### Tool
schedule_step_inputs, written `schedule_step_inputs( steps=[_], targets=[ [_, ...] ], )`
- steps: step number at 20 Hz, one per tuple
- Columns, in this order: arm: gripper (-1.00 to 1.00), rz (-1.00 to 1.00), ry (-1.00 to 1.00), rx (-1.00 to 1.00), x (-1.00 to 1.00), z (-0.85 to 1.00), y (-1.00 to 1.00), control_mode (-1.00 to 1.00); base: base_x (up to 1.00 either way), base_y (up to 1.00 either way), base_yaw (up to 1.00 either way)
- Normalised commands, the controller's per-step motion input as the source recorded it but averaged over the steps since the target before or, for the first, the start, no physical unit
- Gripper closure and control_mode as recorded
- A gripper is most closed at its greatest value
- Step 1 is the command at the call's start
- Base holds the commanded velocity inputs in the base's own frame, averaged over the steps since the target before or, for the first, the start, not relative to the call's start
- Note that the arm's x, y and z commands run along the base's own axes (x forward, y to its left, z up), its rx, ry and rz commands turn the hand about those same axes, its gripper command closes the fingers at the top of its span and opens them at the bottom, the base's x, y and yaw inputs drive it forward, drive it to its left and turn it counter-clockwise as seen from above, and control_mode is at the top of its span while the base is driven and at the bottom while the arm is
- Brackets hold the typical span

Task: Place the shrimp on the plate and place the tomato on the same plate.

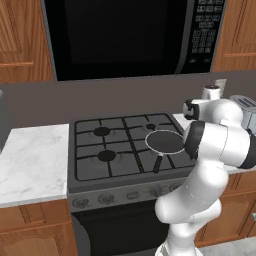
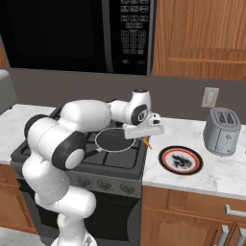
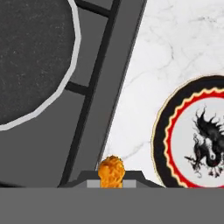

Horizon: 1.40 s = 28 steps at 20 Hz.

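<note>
My gripper (image 2: pixel 145 140) pinches the shrimp (image 3: pixel 111 171), a small bumpy orange piece, above the marble surface (image 3: pixel 175 52) at the stove's edge. The plate (image 3: pixel 192 135) lies at 3 o'clock from it, with a black and red rim and a dark dragon figure on white. The right base view shows a toaster (image 2: pixel 221 130); the left base view shows the pan (image 1: pixel 164 141) more openly. I can read no writing.

shrimp (image 3: pixel 111 171) – orange | plate (image 3: pixel 175 109) – red-black rim, white centre, black pattern | counter (image 3: pixel 175 39) – white marble
</note>
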Motion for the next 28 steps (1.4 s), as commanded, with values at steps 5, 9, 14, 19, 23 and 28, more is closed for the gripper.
schedule_step_inputs(
  steps=[5, 9, 14, 19, 23, 28],
  targets=[
    [1.0, -0.31, -0.09, 0.01, -0.23, 0.0, -0.54, -1.0, 0.0, 0.0, 0.0],
    [1.0, -0.28, -0.05, 0.02, -0.25, 0.0, -0.58, -1.0, 0.0, 0.0, 0.0],
    [1.0, -0.24, -0.05, 0.03, -0.08, 0.0, -0.37, -1.0, 0.0, 0.0, 0.0],
    [1.0, -0.17, -0.1, 0.02, 0.07, -0.06, -0.14, -1.0, 0.0, 0.0, 0.0],
    [1.0, -0.06, -0.07, 0.04, 0.14, -0.25, 0.0, -1.0, 0.0, 0.0, 0.0],
    [1.0, -0.02, -0.03, 0.05, 0.1, -0.45, 0.0, -1.0, 0.0, 0.0, 0.0]
  ],
)
